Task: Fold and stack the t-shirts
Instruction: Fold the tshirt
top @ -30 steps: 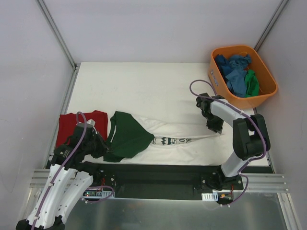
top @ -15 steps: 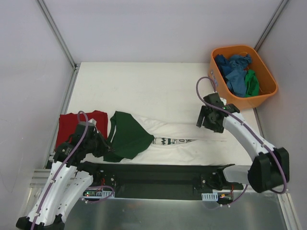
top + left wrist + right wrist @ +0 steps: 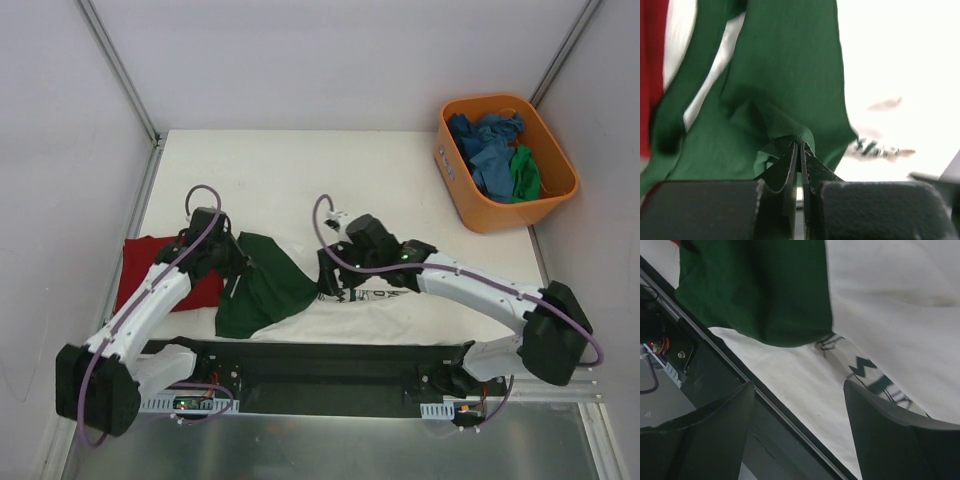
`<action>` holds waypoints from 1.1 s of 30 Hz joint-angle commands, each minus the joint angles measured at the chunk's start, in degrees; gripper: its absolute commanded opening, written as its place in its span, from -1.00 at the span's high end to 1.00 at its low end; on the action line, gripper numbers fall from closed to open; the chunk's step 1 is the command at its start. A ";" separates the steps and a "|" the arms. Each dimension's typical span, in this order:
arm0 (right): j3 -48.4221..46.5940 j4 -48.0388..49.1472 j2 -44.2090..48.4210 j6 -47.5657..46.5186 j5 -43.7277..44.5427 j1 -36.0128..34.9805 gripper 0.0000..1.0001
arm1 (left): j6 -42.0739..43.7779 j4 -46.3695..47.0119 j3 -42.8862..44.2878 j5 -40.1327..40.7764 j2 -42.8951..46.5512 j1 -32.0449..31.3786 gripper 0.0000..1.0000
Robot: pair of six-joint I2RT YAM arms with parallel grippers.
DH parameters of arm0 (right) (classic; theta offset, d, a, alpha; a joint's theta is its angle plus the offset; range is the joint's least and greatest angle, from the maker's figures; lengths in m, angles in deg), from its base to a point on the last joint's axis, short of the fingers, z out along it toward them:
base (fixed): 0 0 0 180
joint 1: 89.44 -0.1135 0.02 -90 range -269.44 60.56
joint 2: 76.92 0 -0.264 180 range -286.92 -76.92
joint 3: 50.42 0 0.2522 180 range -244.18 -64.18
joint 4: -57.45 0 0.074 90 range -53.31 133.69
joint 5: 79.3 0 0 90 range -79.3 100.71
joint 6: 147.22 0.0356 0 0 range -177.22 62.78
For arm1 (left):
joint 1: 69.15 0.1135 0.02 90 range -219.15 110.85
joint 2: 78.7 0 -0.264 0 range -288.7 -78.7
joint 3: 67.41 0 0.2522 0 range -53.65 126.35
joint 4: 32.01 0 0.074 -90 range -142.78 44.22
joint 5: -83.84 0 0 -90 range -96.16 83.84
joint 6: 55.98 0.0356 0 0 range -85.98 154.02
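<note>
Top view: the white and green t-shirt [image 3: 268,288] lies stretched along the lower middle of the frame. Its green part is bunched at centre left and its white body, with the black print [image 3: 375,295], runs off to the right. The left gripper [image 3: 232,262] sits at the green part's upper left edge, probably to anchor that end while the cloth is spread. The right gripper [image 3: 335,276] hovers at the seam where green meets white, likely looking for a new hold. The dark red t-shirt [image 3: 140,268] lies folded at the left edge, partly under the left arm, and looks like the start of the stack. More blue and green shirts [image 3: 492,150] wait in the orange tub [image 3: 446,168] at upper right.

Left wrist view: the jaws are closed, pinching a small peak of green cloth at lower centre. The red shirt shows as a strip along the left edge.

Right wrist view: the 2 fingers [image 3: 705,440] stand wide apart at the bottom of the frame with nothing between them. White cloth and the print pass beneath, with the green flap at top centre.

The table [image 3: 300,170] is a white, matte surface, so the white cloth is hard to tell from it. A black rail [image 3: 330,365] runs along the bottom edge. Pale walls [image 3: 330,60] with metal corner struts close in 3 sides.
</note>
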 commanded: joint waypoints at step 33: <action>-30.83 5.42 -41.00 -4.12 24.60 -17.68 -0.08 | 5.14 12.20 12.50 -6.95 -30.87 6.43 1.00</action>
